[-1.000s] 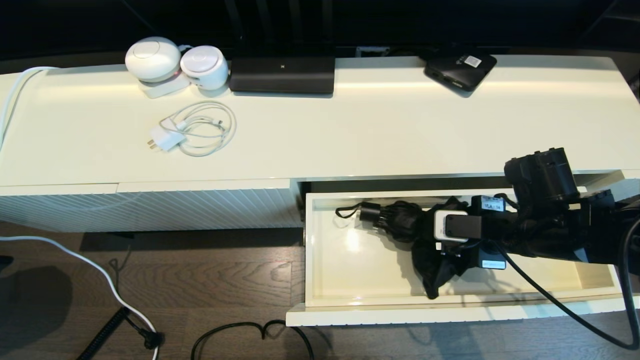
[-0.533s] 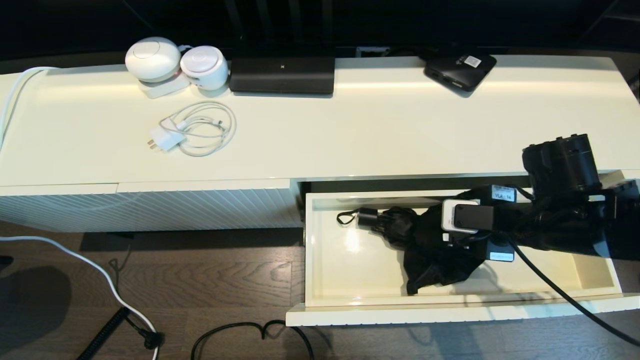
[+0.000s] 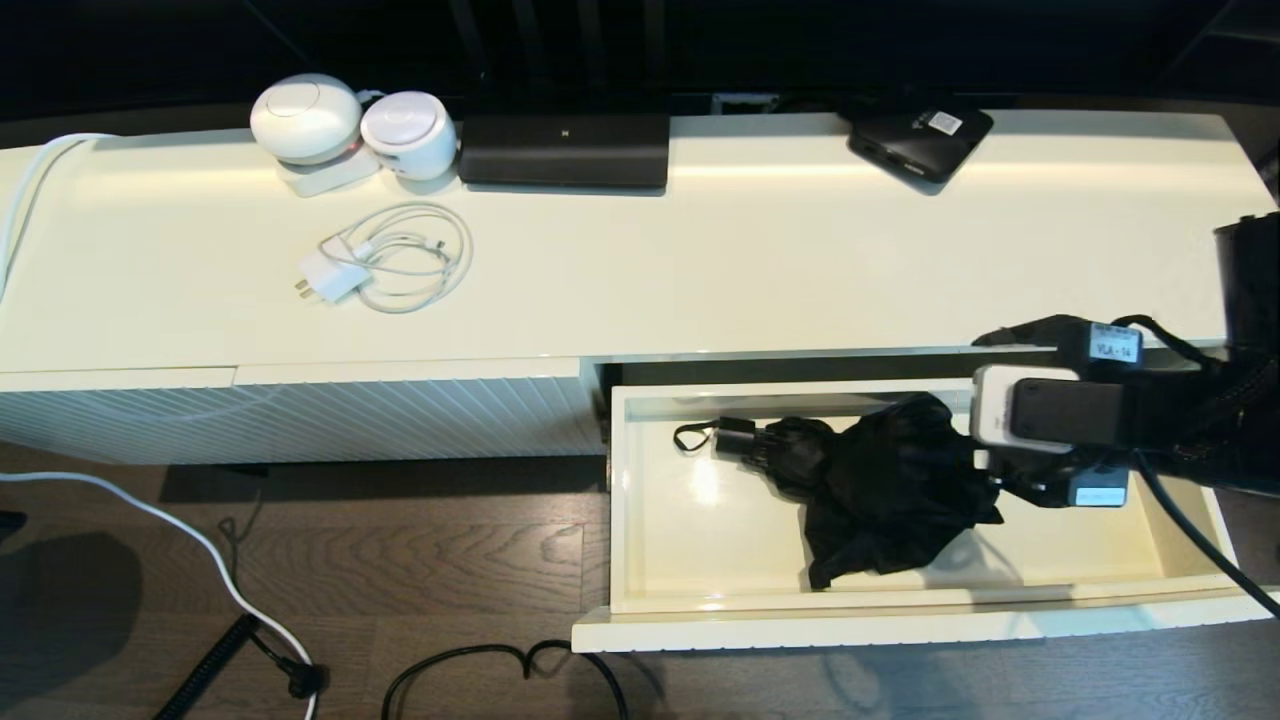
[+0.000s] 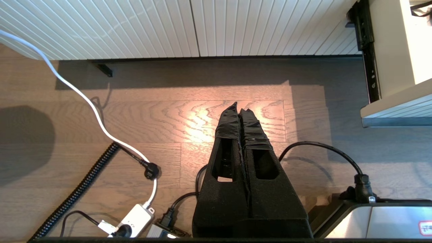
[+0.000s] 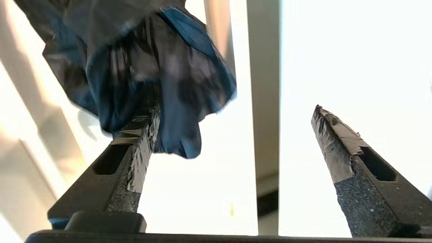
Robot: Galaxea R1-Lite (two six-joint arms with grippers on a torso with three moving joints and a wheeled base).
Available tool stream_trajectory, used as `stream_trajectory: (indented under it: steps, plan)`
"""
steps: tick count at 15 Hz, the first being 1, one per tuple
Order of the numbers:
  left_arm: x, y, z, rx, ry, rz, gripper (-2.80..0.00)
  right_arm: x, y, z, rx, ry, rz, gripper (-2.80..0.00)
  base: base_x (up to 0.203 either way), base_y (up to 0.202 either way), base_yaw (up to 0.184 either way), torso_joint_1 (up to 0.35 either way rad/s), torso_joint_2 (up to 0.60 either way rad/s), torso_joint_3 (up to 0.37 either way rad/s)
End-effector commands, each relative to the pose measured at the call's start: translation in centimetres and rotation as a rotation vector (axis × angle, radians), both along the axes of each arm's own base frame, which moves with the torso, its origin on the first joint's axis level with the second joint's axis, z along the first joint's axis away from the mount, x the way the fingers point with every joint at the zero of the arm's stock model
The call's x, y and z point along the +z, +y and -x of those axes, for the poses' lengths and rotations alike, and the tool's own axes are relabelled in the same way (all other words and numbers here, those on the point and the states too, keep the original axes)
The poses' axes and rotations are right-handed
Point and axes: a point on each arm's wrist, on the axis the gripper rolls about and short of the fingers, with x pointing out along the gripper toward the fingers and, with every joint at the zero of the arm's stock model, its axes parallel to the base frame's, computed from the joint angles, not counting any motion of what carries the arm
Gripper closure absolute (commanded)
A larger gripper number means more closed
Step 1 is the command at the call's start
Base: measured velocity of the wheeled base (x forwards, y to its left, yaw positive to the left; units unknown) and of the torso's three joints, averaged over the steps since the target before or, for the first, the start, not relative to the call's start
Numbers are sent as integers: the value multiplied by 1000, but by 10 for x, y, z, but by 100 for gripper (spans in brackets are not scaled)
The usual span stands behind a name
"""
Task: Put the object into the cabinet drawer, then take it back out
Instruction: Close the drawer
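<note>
The black folding umbrella (image 3: 880,490) lies on the floor of the open cabinet drawer (image 3: 900,626), its short handle (image 3: 738,438) and wrist loop pointing left. My right gripper (image 3: 995,410) hovers at the umbrella's right end, open, with nothing between its fingers. In the right wrist view the gripper (image 5: 234,111) is spread wide, and the bunched fabric (image 5: 135,60) overlaps one fingertip while the other finger (image 5: 337,141) stands free. My left gripper (image 4: 240,106) hangs shut over the wooden floor, left of the drawer.
On the cabinet top (image 3: 750,260) sit two white round devices (image 3: 305,115), a coiled white charger cable (image 3: 385,260), a long black device (image 3: 565,150) and a flat black box (image 3: 920,130). A ribbed panel (image 3: 300,420) lies left of the drawer. Cables (image 3: 250,620) trail on the floor.
My right gripper has opened and let go of the umbrella, then drawn back to the right and upward. The umbrella has settled on the drawer floor.
</note>
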Motion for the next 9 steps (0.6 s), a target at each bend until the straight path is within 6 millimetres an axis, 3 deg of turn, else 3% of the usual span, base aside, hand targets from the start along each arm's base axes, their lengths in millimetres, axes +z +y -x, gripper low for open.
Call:
stream_trajectory:
  steps: [1,3,4,9]
  plan:
    - [0,0,0,0,-2,0,0,21,-10,28,4,-54,-11,-280,0,0,0,0,0,0]
    - [0,0,0,0,-2,0,0,26,-15,41,-3,-45,-7,-280,0,0,0,0,0,0]
    - [0,0,0,0,-2,0,0,27,-17,47,-4,-53,-11,0,0,0,0,0,0,0]
    - [0,0,0,1,-1,0,0,17,-17,76,26,61,-55,0,0,0,0,0,0,0]
